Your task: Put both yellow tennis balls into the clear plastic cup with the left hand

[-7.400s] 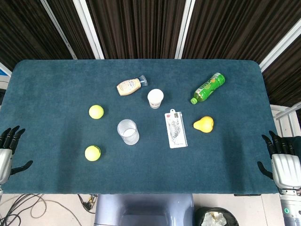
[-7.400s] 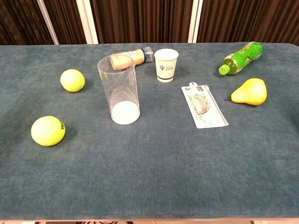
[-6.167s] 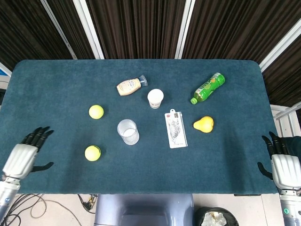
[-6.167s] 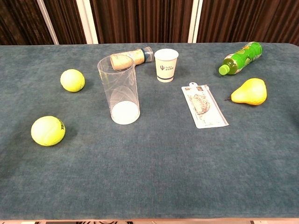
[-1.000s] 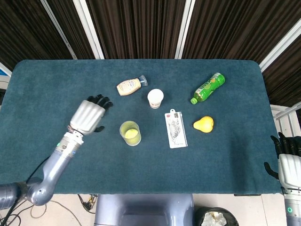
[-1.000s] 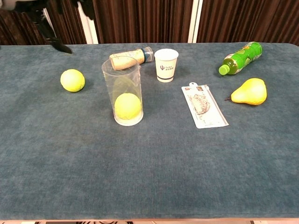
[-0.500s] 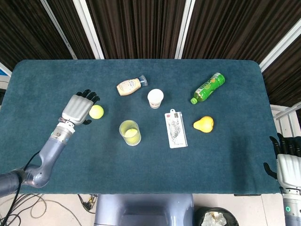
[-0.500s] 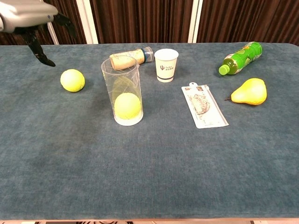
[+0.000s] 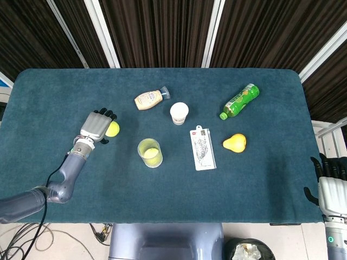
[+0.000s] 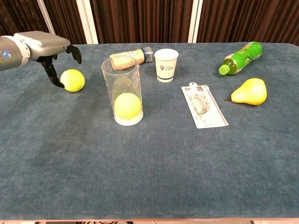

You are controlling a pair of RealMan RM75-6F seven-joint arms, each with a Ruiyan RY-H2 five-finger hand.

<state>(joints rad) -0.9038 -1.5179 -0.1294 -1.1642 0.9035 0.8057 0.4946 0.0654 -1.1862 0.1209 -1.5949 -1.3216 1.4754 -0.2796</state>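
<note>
The clear plastic cup (image 9: 149, 152) (image 10: 123, 91) stands upright near the table's middle with one yellow tennis ball (image 9: 151, 154) (image 10: 127, 105) at its bottom. The other tennis ball (image 9: 113, 129) (image 10: 73, 80) lies on the cloth to the cup's left. My left hand (image 9: 96, 125) (image 10: 46, 43) hovers over that ball's left side with its fingers spread around it; the thumb reaches down beside the ball and no grip shows. My right hand (image 9: 330, 189) hangs open off the table's right front corner, seen only in the head view.
A lying sauce bottle (image 9: 149, 99) (image 10: 131, 57) and a white paper cup (image 9: 179, 112) (image 10: 166, 64) sit behind the clear cup. A flat packet (image 9: 202, 148) (image 10: 204, 105), a pear (image 9: 235, 142) (image 10: 249, 91) and a lying green bottle (image 9: 239, 100) (image 10: 240, 57) lie to the right.
My left hand has dropped and shifted right, from the table's left edge to beside the second ball. One ball went into the cup several seconds ago. The right hand has stayed still.
</note>
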